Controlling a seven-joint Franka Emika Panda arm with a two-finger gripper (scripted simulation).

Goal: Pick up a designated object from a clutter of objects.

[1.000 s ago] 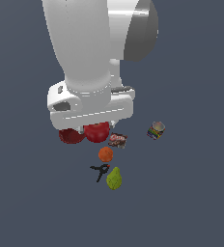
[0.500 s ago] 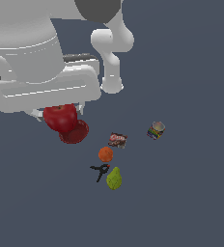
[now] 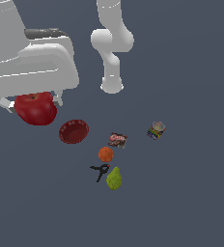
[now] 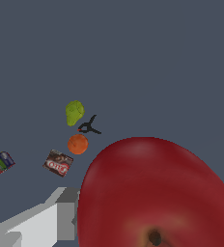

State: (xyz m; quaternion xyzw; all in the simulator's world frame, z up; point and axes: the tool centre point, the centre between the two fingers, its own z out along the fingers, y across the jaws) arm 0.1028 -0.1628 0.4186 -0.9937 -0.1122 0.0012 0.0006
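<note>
A glossy red apple point(image 3: 35, 109) is held clamped between the jaws, raised clear of the clutter for removal.

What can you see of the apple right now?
The apple is glossy deep red, round, with a dimpled end and a small dark stem. It sits under the hand, held off the floor, apart from the bowl and the other items. In the wrist view it fills the near frame, dimple toward the camera. The fingers are mostly hidden.
</note>
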